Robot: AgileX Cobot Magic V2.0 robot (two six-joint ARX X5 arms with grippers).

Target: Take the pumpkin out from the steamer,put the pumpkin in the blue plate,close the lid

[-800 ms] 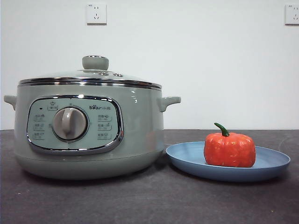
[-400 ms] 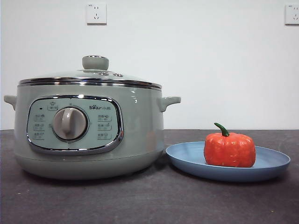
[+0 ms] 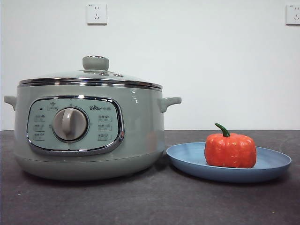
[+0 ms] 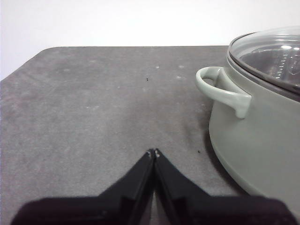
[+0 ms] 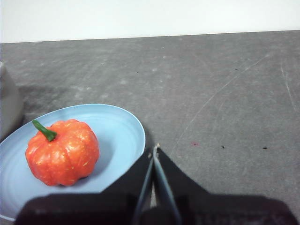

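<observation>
The pumpkin (image 3: pixel 230 149) sits upright in the blue plate (image 3: pixel 187 159), to the right of the steamer (image 3: pixel 136 136). The lid (image 3: pixel 89 78) rests shut on the steamer, its green knob on top. In the right wrist view my right gripper (image 5: pixel 154 151) is shut and empty, just beside the blue plate (image 5: pixel 119 126) and the pumpkin (image 5: pixel 62 151). In the left wrist view my left gripper (image 4: pixel 153 153) is shut and empty over bare table, beside the steamer (image 4: pixel 262 140) and its side handle (image 4: pixel 222 90); the lid (image 4: pixel 267 51) shows closed. Neither arm shows in the front view.
The dark grey table (image 3: pixel 150 201) carries only the steamer and the plate. Two wall sockets (image 3: pixel 96 13) are on the white wall behind. The table's far edge and a cut corner (image 4: pixel 33 58) show in the left wrist view.
</observation>
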